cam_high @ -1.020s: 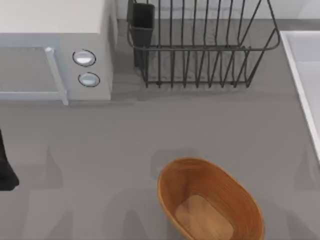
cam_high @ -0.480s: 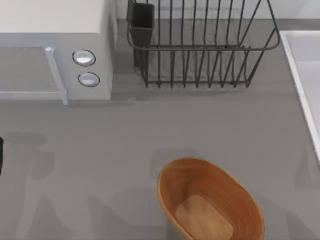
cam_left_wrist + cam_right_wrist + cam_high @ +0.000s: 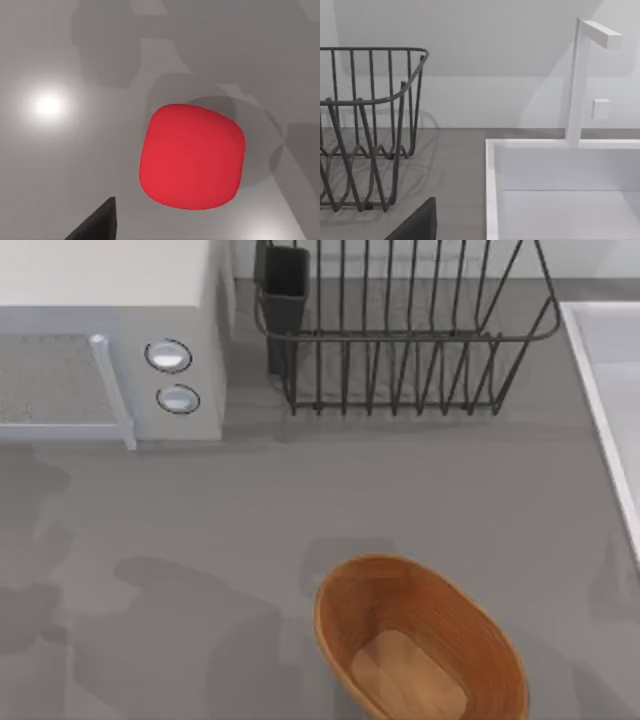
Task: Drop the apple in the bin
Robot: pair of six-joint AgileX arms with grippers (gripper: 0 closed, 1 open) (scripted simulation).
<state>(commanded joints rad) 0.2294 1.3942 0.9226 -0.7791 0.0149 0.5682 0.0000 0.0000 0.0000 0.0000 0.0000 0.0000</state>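
Note:
The apple [image 3: 192,156], smooth and bright red, lies on the grey table in the left wrist view, directly below my left gripper [image 3: 155,235]. That gripper hovers above it, open and apart from it, with one dark fingertip [image 3: 100,225] showing beside the fruit. The bin [image 3: 340,615], an oval basket of ribbed orange-brown wood with a lighter flat bottom, sits at the front centre-right of the table in the top view, holding nothing. My right gripper [image 3: 475,235] is parked off to the right, open, facing the sink.
A black wire dish rack [image 3: 400,340] with a small dark cup [image 3: 285,280] stands at the back. A white microwave [image 3: 110,340] fills the back left. A white sink [image 3: 560,190] with its faucet [image 3: 580,75] borders the right edge.
The dark part of my left arm at the top view's left edge has slid out of that view. Its shadows have spread across the left front of the table.

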